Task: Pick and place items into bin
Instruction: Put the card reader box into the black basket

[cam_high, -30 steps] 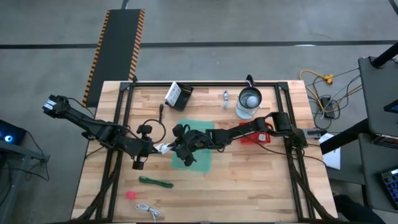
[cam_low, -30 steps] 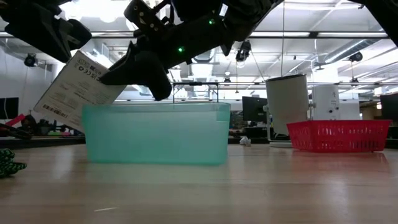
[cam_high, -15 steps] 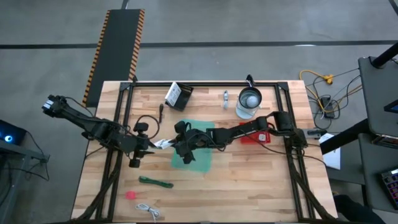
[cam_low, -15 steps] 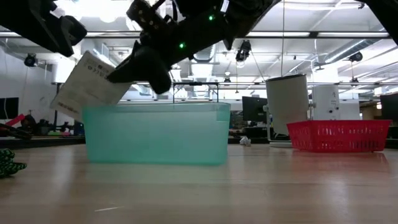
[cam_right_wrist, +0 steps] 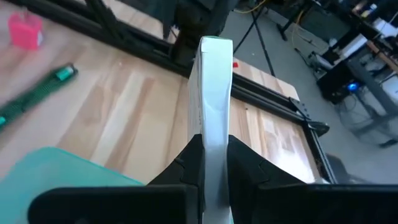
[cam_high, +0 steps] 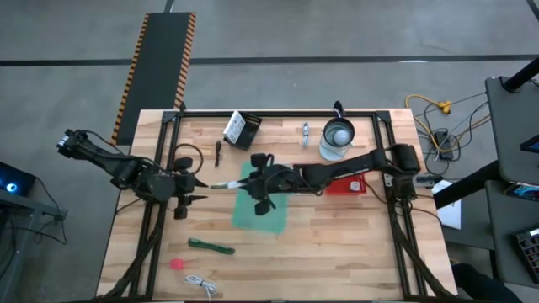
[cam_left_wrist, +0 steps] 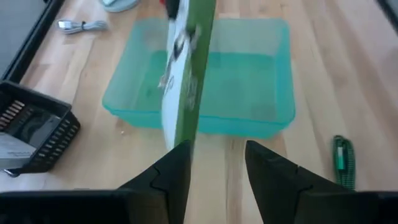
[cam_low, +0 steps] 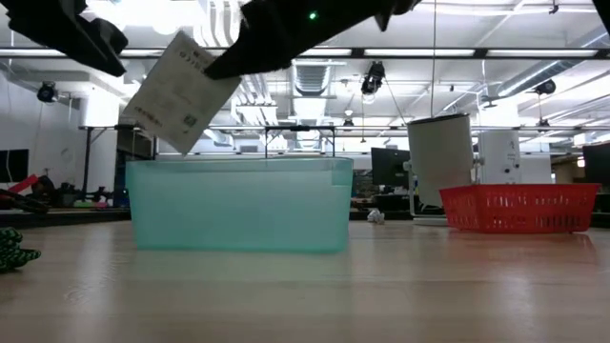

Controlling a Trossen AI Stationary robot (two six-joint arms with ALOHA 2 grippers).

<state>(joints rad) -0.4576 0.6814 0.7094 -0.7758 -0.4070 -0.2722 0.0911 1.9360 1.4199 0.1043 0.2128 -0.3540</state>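
Holding a flat white packet [cam_low: 181, 92] edge-on between pinched fingers, the right gripper [cam_high: 253, 181] hangs above the left rim of the teal bin [cam_high: 274, 215] in the overhead view. The packet sticks out past those fingers toward the left arm, its long axis running roughly left to right across the table and tilted, as the table-level view shows, with its lower corner just above the bin's near-left top edge. It is in the air, not yet inside the bin.

The left gripper [cam_high: 192, 187] sits just beside the packet's far end, with its fingers parted. In its wrist view the packet's edge stands next to one finger [cam_left_wrist: 177, 165], and I cannot tell whether they touch; the grip looks to belong to the right arm alone.

My judgement: the drop depends on the packet's free end lying outside the bin, on the left arm's side, so the right arm, the nearer one, would need to carry it inward over the bin's hollow before letting go.

Other things lie on the table: a green stick [cam_high: 210, 247], a pink bit [cam_high: 177, 263] and a white coiled cable [cam_high: 200, 285] near the front left, a black pen [cam_high: 217, 152], a second packet [cam_high: 242, 129] at the back, and a red basket [cam_high: 347, 186] to the right.
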